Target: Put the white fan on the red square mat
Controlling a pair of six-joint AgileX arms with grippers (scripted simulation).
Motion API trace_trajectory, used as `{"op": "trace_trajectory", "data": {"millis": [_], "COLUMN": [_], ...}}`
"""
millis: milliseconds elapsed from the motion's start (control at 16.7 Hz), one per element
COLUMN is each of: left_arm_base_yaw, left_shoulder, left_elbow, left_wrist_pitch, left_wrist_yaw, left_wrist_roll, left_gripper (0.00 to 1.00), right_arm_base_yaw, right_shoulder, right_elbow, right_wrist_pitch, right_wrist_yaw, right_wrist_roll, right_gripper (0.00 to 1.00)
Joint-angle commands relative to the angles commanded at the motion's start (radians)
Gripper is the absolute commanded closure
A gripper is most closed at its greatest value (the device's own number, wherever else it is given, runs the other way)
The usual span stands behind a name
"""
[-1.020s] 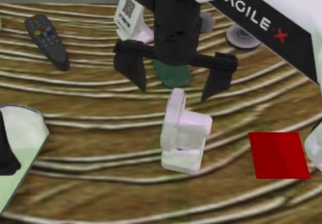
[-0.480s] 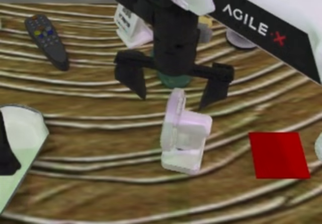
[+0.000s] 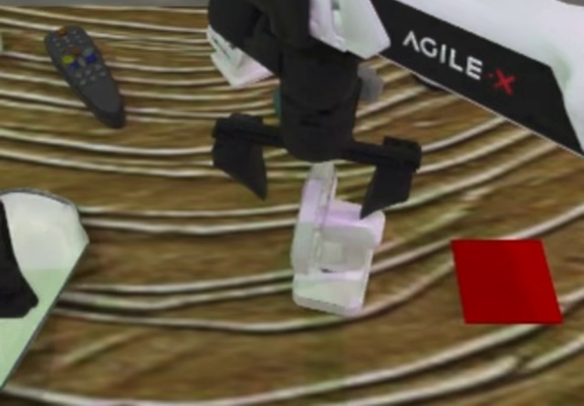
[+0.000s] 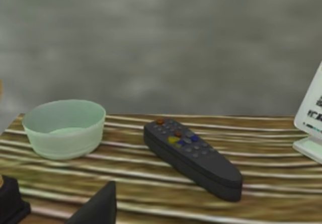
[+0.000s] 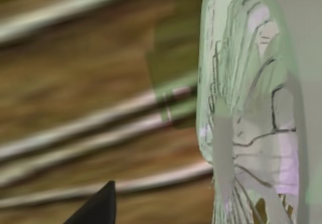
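Right gripper (image 3: 315,176), jaws spread wide, hung over the white fan (image 3: 336,255); it needed centring before closing; red square mat (image 3: 505,281) at fan's three o'clock.

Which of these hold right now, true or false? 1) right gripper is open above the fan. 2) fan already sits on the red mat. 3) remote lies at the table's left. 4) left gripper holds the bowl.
1) True: the right gripper is spread open over the white fan.
2) False: the fan stands on bare table, left of the red square mat.
3) True: the remote lies far left.
4) False: the green bowl sits free on the table; the left arm is parked at the left edge.
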Motion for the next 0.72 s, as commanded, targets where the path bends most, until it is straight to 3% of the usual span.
{"op": "trace_trajectory", "data": {"millis": [60,720], "left_arm_base_yaw": [0.0,0.0], "left_shoulder": [0.0,0.0], "left_elbow": [0.0,0.0], "left_wrist_pitch": [0.0,0.0], "left_wrist_yaw": [0.0,0.0], "left_wrist_roll": [0.0,0.0], "left_gripper": [0.0,0.0], "right_arm_base_yaw": [0.0,0.0], "right_shoulder": [0.0,0.0], "right_elbow": [0.0,0.0], "right_wrist_pitch": [0.0,0.0], "right_wrist_yaw": [0.0,0.0], "right_wrist_roll": [0.0,0.0], "right_gripper": [0.0,0.83]}}
